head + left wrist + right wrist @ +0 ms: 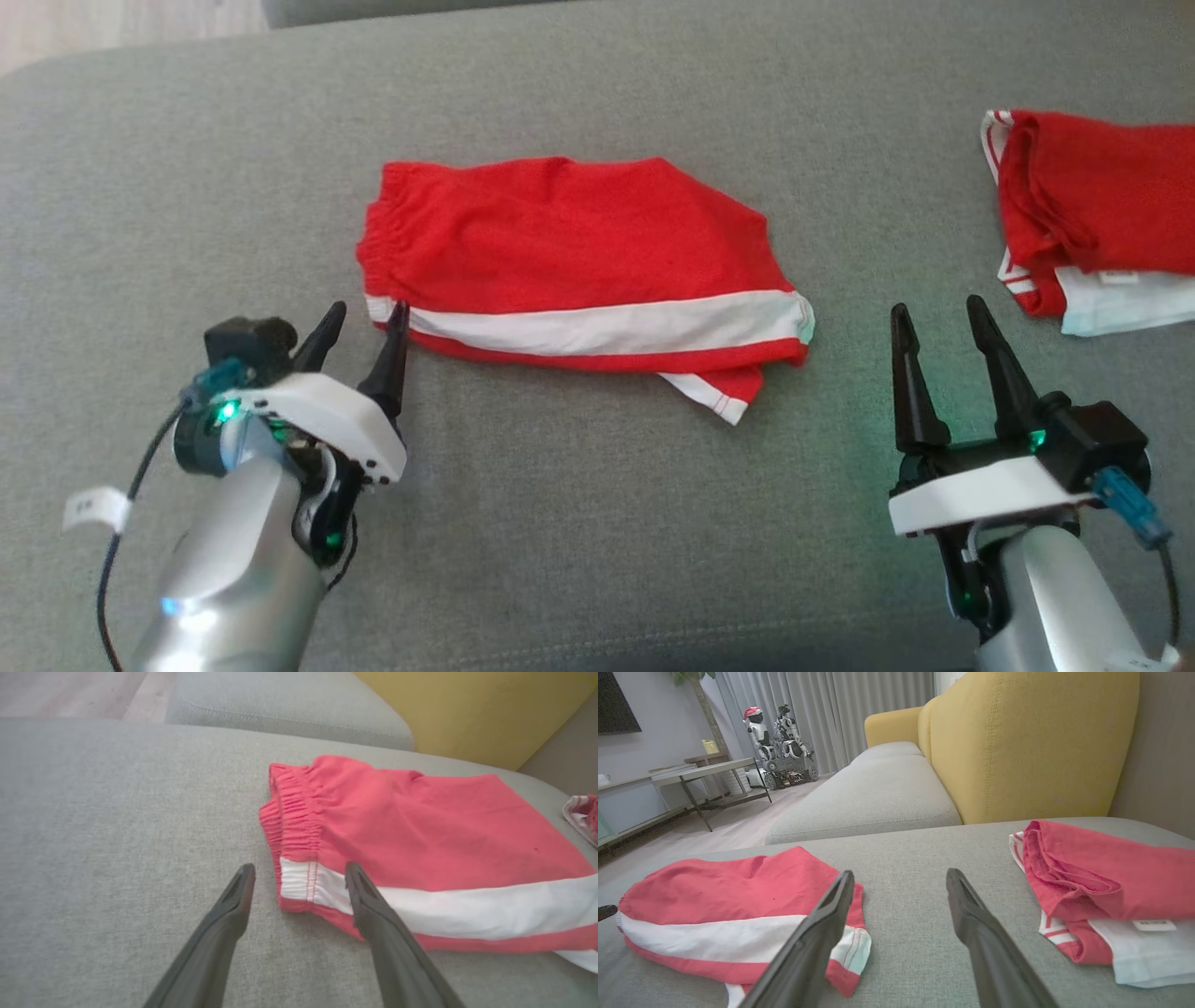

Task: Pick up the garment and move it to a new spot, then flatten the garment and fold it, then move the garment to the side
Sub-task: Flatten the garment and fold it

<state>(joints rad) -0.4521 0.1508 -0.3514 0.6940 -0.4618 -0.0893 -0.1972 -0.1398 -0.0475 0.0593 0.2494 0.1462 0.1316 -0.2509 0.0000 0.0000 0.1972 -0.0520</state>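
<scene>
1. Left gripper (370, 308): jaws wide, holding nothing. One fingertip lies over the white stripe at the waistband corner, the other over bare cushion. Contact cannot be told.
2. Right gripper (937, 305): jaws wide, empty, above bare fabric between the two clothing items.
3. Seat cushion (597, 523): grey, woven, bears everything listed.
4. Garment (569, 243): red shorts with a white stripe, lying flat at the cushion's middle, elastic waistband toward the robot's left. A white-hemmed corner protrudes at the near right edge.
5. Second garment (1092, 205): red and white, folded, at the cushion's right, well apart from the shorts.
6. Backrest (1017, 742): yellow, upright.
7. Low table (705, 772), two robots (784, 742), curtains (859, 700): far side of the room.
</scene>
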